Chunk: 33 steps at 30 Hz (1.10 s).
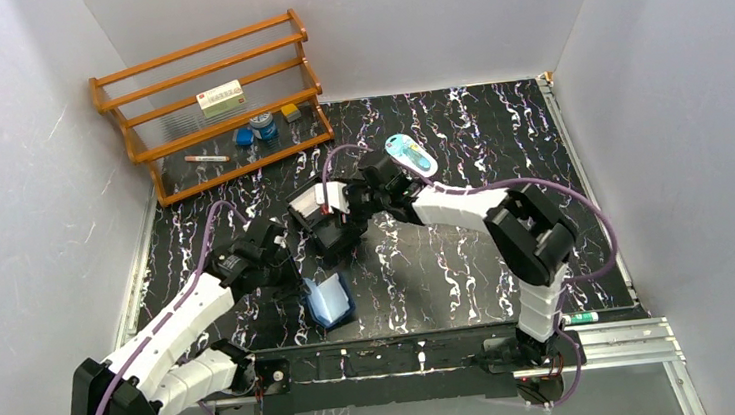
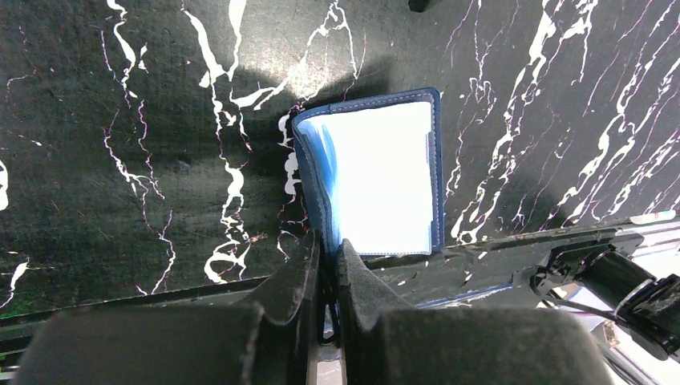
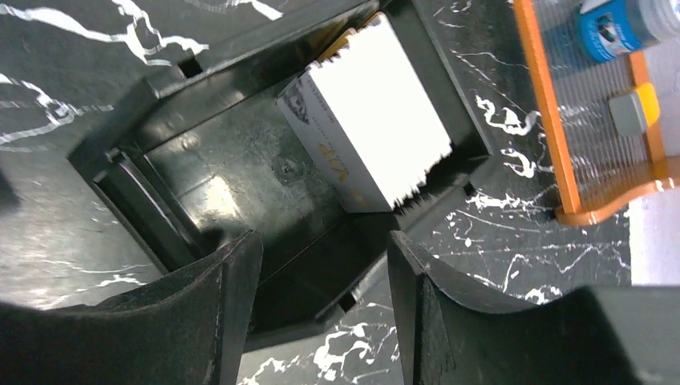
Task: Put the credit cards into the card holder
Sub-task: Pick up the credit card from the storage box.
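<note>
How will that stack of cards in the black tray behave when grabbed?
The credit cards look loosely stacked with uneven edges, so they'll probably slide apart. They seem thin, likely light and stiff. Leaning on the black tray wall, they may topple if nudged.

Left gripper (image 2: pixel 327 249) clamped, right gripper (image 3: pixel 325 241) spread wide

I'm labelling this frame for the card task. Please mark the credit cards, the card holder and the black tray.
credit cards (image 3: pixel 377 104): right wrist view, white top face of the stack.
card holder (image 2: pixel 385 180): left wrist view, pale shiny inner pocket.
black tray (image 3: pixel 240 172): right wrist view, bare floor beside the cards.
</note>
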{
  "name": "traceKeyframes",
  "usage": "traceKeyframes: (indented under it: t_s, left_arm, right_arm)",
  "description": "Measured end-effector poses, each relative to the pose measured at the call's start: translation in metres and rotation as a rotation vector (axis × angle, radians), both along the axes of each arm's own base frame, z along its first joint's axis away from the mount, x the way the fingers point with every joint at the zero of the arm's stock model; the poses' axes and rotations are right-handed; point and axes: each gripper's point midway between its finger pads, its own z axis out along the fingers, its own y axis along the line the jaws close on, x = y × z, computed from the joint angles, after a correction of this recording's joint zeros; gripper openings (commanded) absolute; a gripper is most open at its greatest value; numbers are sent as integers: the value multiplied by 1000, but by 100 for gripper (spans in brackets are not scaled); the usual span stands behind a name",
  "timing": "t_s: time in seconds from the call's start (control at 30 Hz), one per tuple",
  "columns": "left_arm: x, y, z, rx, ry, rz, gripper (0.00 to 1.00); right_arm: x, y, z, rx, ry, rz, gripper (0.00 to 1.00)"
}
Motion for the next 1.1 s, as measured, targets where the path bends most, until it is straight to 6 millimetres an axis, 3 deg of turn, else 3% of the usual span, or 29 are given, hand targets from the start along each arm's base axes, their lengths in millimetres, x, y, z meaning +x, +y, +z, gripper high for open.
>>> traceKeyframes:
  t_s: [0.1,0.23,0.77,1.1]
  left_arm:
    - [0,1,1,-5,-4,6,0]
    - [-2,1,5,-19,-11,6,0]
    - [-9,-2,6,-58,5,-17,0]
    - [-9,-2,7,-63,7,-23,0]
  right_arm:
    - [6,4,-24,-48,-56,76,68]
    - [10,11,-41,-71,-133,155,68]
    - [38,33,-37,-70,-342,240,66]
    - [46,40,-41,-97,-393,277,59]
